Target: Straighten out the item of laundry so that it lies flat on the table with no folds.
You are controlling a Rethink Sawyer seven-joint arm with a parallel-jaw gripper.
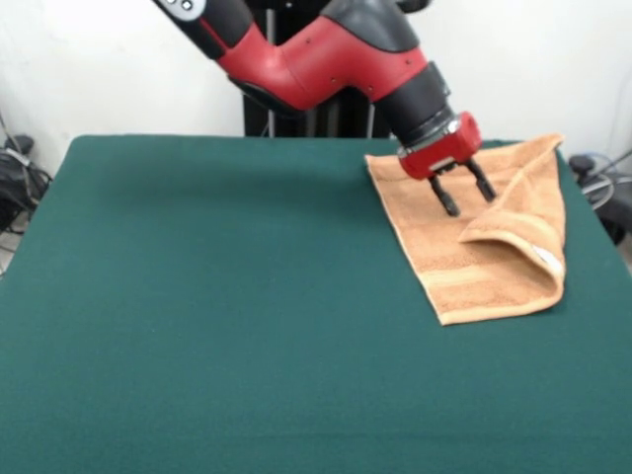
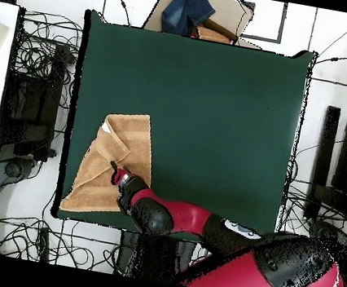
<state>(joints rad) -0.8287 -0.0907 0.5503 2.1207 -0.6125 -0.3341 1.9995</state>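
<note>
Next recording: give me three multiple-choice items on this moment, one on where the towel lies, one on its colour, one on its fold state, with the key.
1. Where on the table does the towel lie in the front view?
A. far right part
B. centre
C. near left corner

2. What colour is the towel?
A. white
B. orange-tan
C. blue

3. How does the towel lie?
A. fully flat
B. rolled up
C. one corner folded over

Key: 1 A, it lies by the far right edge under the gripper; 2 B, orange-tan on green cloth; 3 C, a flap lies doubled over on its right side.
</note>
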